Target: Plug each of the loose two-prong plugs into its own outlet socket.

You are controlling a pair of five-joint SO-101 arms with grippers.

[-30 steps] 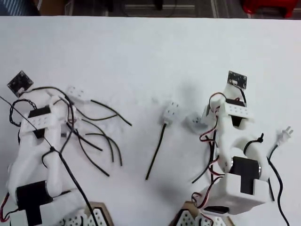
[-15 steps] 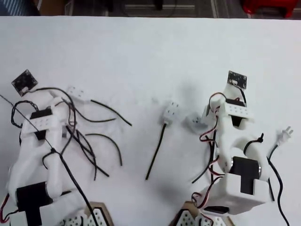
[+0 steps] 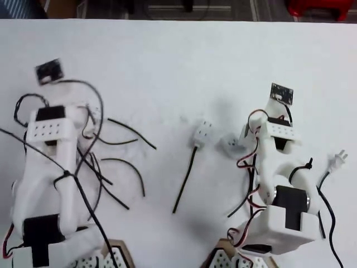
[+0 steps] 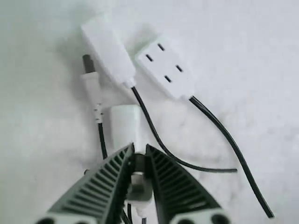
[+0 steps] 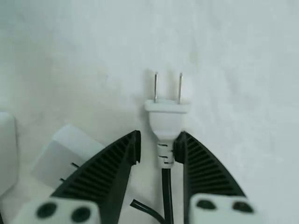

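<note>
In the left wrist view my left gripper [image 4: 139, 151] is shut on the cord end of a white plug [image 4: 125, 123]. Just beyond it lie a white outlet [image 4: 164, 66] with four slots, a second white block [image 4: 107, 49] and another plug [image 4: 91, 81]. From above, the left gripper [image 3: 83, 116] sits among black cables beside that outlet [image 3: 92, 109]. My right gripper [image 5: 159, 137] is open around the neck of a white two-prong plug [image 5: 167, 109], which touches one finger, with an outlet [image 5: 60, 154] beside it. In the high view the right gripper [image 3: 248, 137] stands next to this outlet [image 3: 228, 144].
A third outlet [image 3: 202, 132] with a straight black cord lies mid-table. A loose white plug [image 3: 338, 158] rests at the right, its cord running behind the right arm. Several black cables [image 3: 120, 167] sprawl to the right of the left arm.
The left arm has moved away from the front edge and a little right, but most of the black cables beside it have stayed where they were. The right arm has stayed still.
</note>
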